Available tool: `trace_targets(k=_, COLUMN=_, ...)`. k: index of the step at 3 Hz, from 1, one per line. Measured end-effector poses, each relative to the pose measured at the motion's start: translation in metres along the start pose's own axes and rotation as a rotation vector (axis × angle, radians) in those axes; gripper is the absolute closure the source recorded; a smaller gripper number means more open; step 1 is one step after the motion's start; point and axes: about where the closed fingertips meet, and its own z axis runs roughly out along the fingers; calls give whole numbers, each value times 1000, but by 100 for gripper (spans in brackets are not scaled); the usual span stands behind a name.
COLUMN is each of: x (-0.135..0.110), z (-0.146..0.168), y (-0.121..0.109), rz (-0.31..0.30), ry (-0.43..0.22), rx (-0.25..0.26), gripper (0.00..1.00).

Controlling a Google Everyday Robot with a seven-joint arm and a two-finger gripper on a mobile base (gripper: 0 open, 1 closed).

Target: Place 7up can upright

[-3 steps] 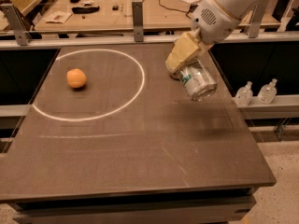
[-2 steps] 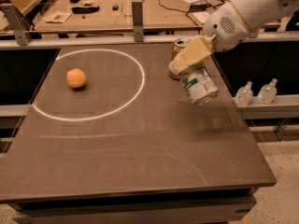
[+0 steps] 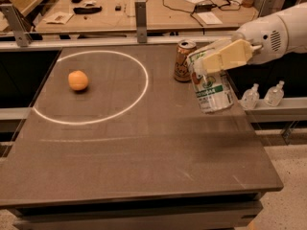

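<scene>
My gripper [image 3: 204, 66], over the dark table's [image 3: 144, 152] right side, clamps the silver-white aluminium 7up can [image 3: 213, 92], seemingly tilted; released so, it may topple against the orange-gold can [image 3: 183, 61].

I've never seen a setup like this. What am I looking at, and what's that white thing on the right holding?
This is one camera looking down at a dark table; where it is mounted is not known. The white thing coming in from the right is a robot arm. Its two-finger gripper is clamped on the top of a 7up can, which is nearly upright, leaning a little, at the table's right side. Its base does not touch the table. Just behind it stands an orange-gold can. An orange lies inside a white circle drawn on the table.
</scene>
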Motion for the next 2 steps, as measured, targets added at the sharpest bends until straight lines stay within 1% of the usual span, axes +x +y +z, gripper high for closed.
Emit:
trace_targets(k=1, x=-9, z=-9, y=26, rz=-88, ry=-110, rx=-28, gripper=100)
trace_targets(k=2, x=-11, z=-9, y=27, rz=-98, ry=-120, rx=-22, gripper=100)
